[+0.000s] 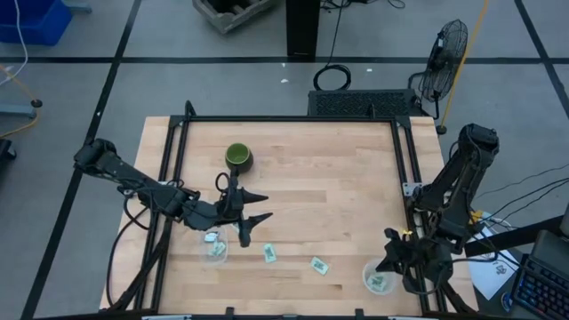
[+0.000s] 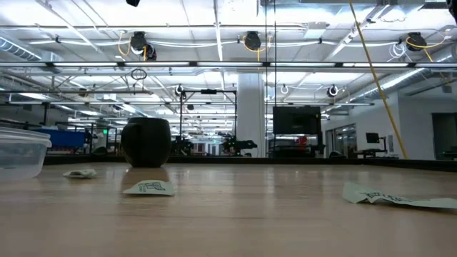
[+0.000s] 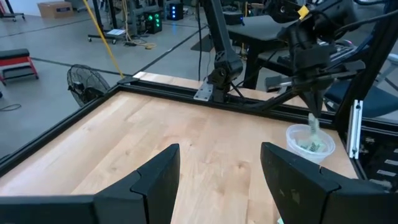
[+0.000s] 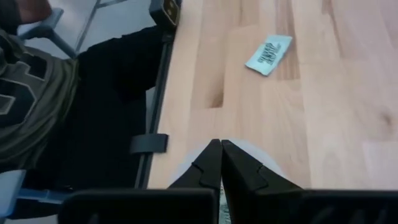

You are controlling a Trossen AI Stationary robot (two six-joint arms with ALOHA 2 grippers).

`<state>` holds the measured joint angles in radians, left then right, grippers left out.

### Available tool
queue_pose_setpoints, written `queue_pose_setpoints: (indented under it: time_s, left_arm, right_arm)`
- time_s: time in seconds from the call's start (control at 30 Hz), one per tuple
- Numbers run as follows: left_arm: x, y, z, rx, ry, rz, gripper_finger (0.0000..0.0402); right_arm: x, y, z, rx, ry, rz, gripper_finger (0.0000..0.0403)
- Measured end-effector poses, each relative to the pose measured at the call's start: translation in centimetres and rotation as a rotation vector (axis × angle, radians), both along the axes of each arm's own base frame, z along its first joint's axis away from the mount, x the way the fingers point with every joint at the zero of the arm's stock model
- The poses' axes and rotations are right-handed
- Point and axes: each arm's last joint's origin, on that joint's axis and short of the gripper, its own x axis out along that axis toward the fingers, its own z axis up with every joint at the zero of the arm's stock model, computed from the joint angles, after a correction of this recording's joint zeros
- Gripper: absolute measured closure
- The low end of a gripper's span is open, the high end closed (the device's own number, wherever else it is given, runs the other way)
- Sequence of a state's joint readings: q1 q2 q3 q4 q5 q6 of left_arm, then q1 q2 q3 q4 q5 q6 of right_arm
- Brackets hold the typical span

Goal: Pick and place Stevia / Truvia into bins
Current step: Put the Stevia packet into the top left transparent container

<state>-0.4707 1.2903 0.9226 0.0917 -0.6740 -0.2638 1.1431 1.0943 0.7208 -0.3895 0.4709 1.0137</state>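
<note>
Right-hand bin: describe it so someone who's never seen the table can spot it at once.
Go to the wooden table's near right corner in the high view. The round clear tub stands there below the right gripper, which is shut on a sweetener packet. The other tub is near the left arm; the dark green mug is opaque.

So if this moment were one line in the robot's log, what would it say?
right gripper: shut on packet, over right bin | left gripper: open, empty, beside left bin | loose packets: on table

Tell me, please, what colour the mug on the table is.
Dark green mug, best seen in the high view.
</note>
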Motion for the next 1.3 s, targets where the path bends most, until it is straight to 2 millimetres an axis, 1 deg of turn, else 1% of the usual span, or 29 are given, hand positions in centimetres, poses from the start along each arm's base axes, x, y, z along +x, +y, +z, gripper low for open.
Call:
queue_pose_setpoints:
  time_s: [0.17,0.37,0.43,0.5,0.63,0.8,0.9,1.0,1.07,1.17,1.3]
  left_arm:
    - [0.0,0.0,-0.1,-0.002,0.009,0.001,0.0172]
    - [-0.1,0.0,-0.2,-0.016,0.015,0.005,0.0172]
    - [-0.1,0.0,-0.2,-0.015,0.015,0.005,0.0172]
    - [0.0,0.0,-0.2,-0.016,0.015,0.005,0.0172]
    - [-0.1,0.1,-0.5,-0.01,0.042,0.004,0.0172]
    - [-0.5,0.2,-1.6,-0.057,0.149,-0.008,0.0172]
    - [-0.3,0.4,-2.6,-0.089,0.2,0.035,0.0172]
    - [0.4,0.4,-4.0,-0.087,0.27,0.045,0.0172]
    - [1.0,0.4,-5.5,-0.108,0.352,0.022,0.0172]
    - [1.4,0.3,-8.0,-0.173,0.516,-0.016,0.0172]
    - [1.2,0.2,-10.4,-0.263,0.685,0.011,0.0172]
  right_arm:
    - [-0.1,-0.3,-0.4,0.001,0.035,-0.04,0.0387]
    - [-0.7,-1.3,-3.0,0.003,0.13,-0.108,0.0363]
    - [-0.7,-1.4,-3.5,0.012,0.131,-0.111,0.0355]
    - [-0.7,-1.3,-3.5,0.043,0.111,-0.099,0.0345]
    - [-0.3,-0.6,-2.4,0.087,0.002,-0.01,0.0328]
    - [0.9,0.0,-0.4,0.031,-0.312,0.059,0.0315]
    - [1.9,-0.1,0.7,-0.065,-0.482,0.089,0.0312]
    - [3.0,-0.5,1.5,-0.169,-0.593,0.101,0.0312]
    - [3.7,-0.9,1.8,-0.206,-0.634,0.087,0.0312]
    - [4.5,-1.4,2.1,-0.248,-0.67,0.062,0.0312]
    - [5.3,-1.8,2.1,-0.319,-0.705,0.061,0.0312]
